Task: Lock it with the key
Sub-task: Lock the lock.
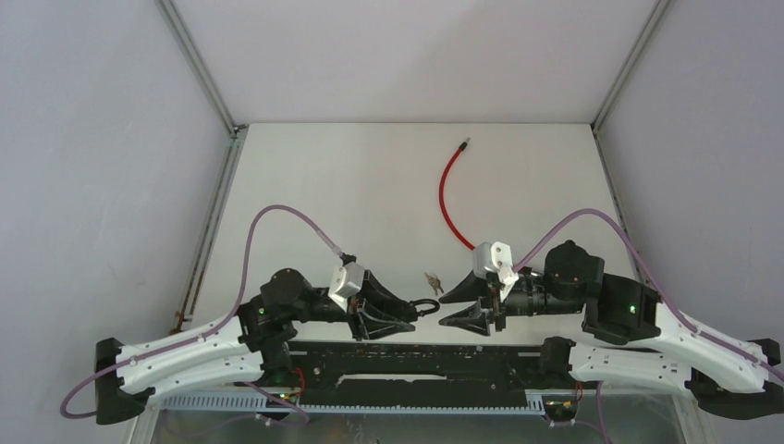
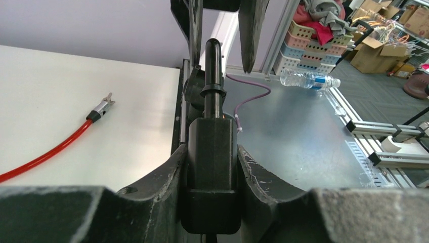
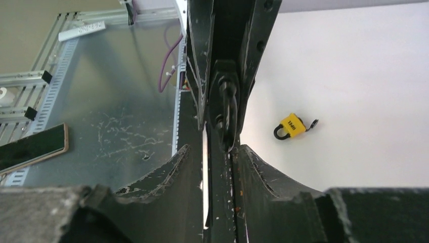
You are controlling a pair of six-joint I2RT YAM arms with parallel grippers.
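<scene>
Black on black: the left gripper (image 2: 212,152) is closed snugly on a black block-bodied padlock (image 2: 212,177), held close to the middle of the white table's (image 1: 370,185) near edge. The lock's rounded steel shackle (image 2: 212,66) points at the right gripper (image 1: 444,311), whose jaws stand partly apart just beyond the shackle's tip, gripping nothing. A small yellow padlock (image 3: 291,125) (a dark bit juts from it, too small to tell what) lies on the table beneath the left arm. A red cable with a metal tip (image 1: 447,194) curves towards the far edge.
</scene>
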